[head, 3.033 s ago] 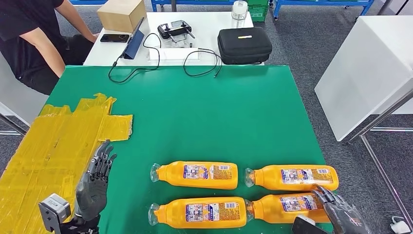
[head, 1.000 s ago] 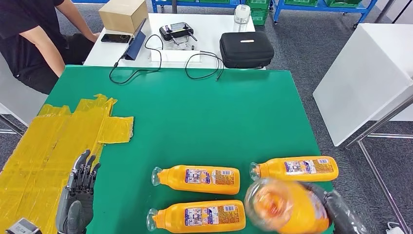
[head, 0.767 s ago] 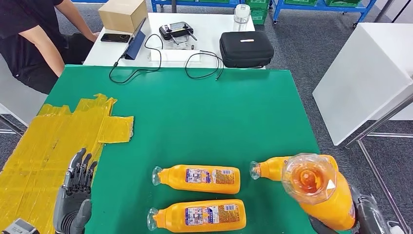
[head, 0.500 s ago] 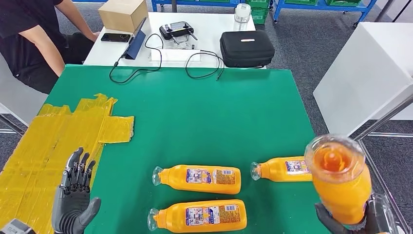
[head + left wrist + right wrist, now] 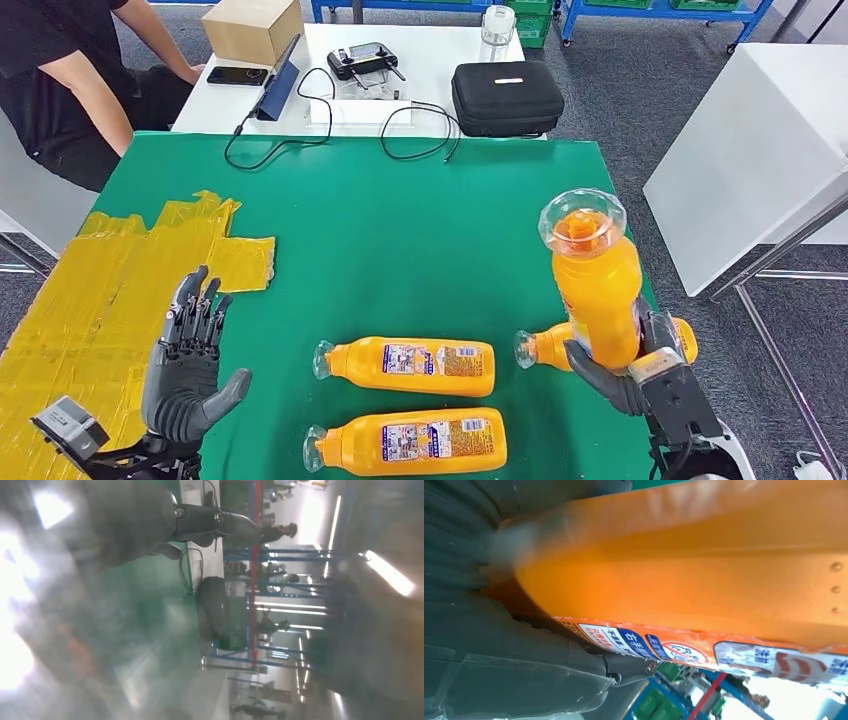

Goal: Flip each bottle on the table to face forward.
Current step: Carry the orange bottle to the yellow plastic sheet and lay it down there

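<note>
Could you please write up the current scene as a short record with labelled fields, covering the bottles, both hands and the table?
surface: green table, yellow tape patch on its left side
lifted bottle: orange bottle held upright above the table's right side, clear cap end up
right hand: right hand grips the lifted bottle's lower part
left hand: left hand holds nothing, fingers spread, over the table's left part
lying bottles: three, on their sides, caps pointing left: middle bottle, front bottle, right bottle partly hidden behind the lifted one
background: person seated at the far left; black case on the white table
</note>
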Controlling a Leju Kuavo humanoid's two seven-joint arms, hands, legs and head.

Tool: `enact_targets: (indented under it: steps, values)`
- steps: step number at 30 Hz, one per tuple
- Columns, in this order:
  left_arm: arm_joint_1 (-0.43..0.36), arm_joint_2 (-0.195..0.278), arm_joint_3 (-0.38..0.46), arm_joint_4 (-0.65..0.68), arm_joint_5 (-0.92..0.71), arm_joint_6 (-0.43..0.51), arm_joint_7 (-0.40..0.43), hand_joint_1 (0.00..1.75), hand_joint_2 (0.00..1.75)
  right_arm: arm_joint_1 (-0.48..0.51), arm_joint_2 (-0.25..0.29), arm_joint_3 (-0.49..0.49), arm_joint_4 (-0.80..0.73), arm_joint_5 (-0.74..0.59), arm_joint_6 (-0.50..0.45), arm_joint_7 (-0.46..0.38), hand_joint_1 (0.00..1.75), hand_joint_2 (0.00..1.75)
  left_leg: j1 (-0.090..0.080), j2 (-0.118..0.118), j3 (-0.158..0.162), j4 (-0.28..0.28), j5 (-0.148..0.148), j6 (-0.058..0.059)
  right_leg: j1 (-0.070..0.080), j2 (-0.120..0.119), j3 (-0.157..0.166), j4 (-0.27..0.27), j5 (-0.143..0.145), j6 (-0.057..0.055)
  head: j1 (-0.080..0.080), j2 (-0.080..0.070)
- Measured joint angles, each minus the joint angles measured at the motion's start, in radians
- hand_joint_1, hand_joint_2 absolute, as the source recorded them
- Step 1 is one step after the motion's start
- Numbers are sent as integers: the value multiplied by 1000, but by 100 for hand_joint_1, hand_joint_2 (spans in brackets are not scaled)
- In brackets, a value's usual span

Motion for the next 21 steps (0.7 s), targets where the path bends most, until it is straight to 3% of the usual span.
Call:
enact_targets:
  steps: [10,21]
  values:
    - [-98,29,-74,47,50,10,68,0,175,-354,-12,148,316,26,-33,65,175,175,-1,-1,-3,0,6,-1,-1,0,-4,2,4,0,0,0]
    - [-168,34,-84,113,108,22,100,0,175,-607,73,359,556,102,-49,117,175,175,-1,-1,-5,0,7,-2,-1,0,-8,6,4,0,0,0]
